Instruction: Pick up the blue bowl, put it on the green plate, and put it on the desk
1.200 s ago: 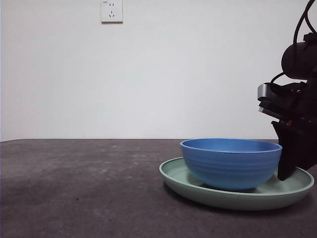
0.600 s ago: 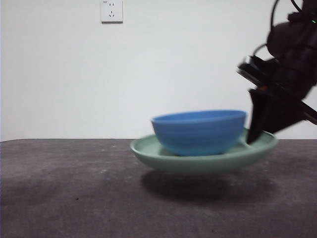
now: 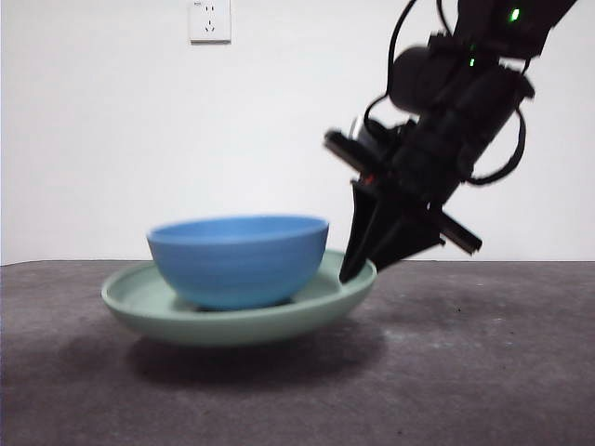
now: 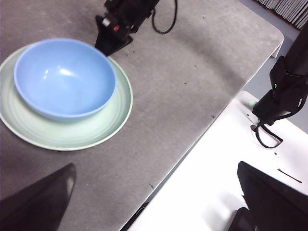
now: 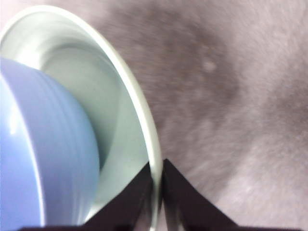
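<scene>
The blue bowl [image 3: 238, 260] sits inside the green plate [image 3: 149, 311]. My right gripper [image 3: 358, 272] is shut on the plate's right rim and holds plate and bowl just above the desk [image 3: 465, 372], with a shadow under them. The right wrist view shows its jaws pinching the plate's rim [image 5: 144, 125] beside the bowl [image 5: 43, 159]. The left wrist view looks down on the bowl [image 4: 65, 77], the plate [image 4: 72, 137] and the right gripper [image 4: 109, 47] at the plate's edge. My left gripper [image 4: 154, 202] is open and empty, high above the desk's edge.
A white wall with a socket [image 3: 210, 20] stands behind the desk. The left wrist view shows the desk's edge [image 4: 202, 134] and a white surface [image 4: 216, 183] beside it with a black arm base [image 4: 284, 91].
My right gripper has lifted the plate with the bowl off the desk and carried it to the left, from the right side to the middle of the front view.
</scene>
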